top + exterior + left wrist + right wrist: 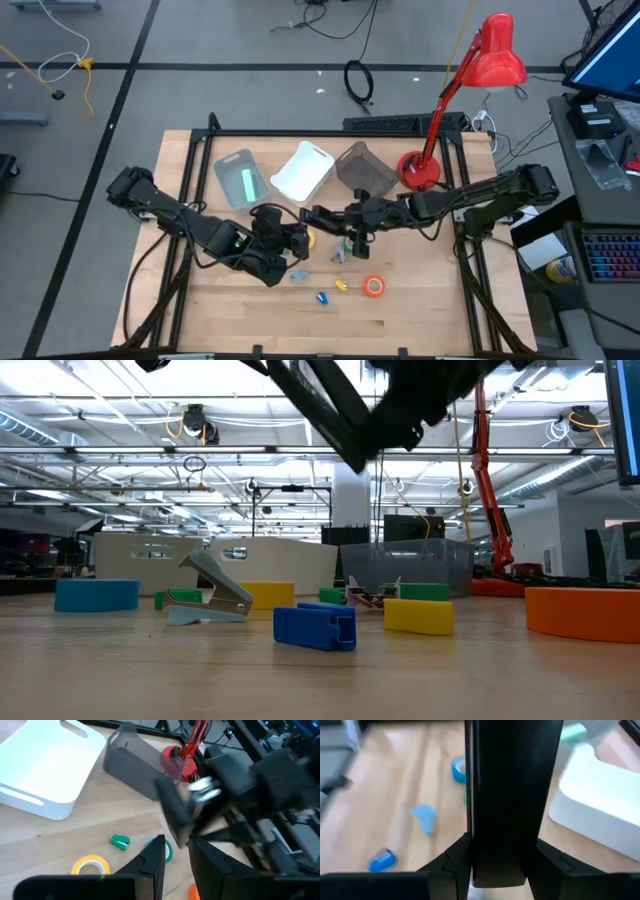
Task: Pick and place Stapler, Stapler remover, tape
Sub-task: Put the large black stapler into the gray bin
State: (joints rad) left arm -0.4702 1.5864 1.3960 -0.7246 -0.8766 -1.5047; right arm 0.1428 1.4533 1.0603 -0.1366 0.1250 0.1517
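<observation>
We see the right gripper (501,864) clamped on the stapler (512,795), a long black body that fills the middle of the right wrist view. In the high view this sits near the centre of the table, just below the white bin (303,170) and the grey bin (362,168). The fingers grip its flanks low down, so most of the length stands out past them.

We judge the stapler to be the heaviest piece here. It is rigid, with smooth and probably slippery sides, and its hinged top could flap if it is tipped. A hold across the body near its middle looks safest to us, so the long end cannot swing it round.

The left gripper (177,857) hangs just beside it, at centre-left in the high view. Its fingers stand partly apart and we see nothing between them.

The staple remover (212,598) rests at the left of the low view with its claws agape. We judge it light and springy, best pinched across its broad sides.

The tape is scattered in rolls:
- orange roll (374,286), lower right of centre in the high view
- yellow roll (91,865)
- blue roll (458,769)
- green roll (425,592)

They look light and stiff, and each could be taken across the rim.
</observation>
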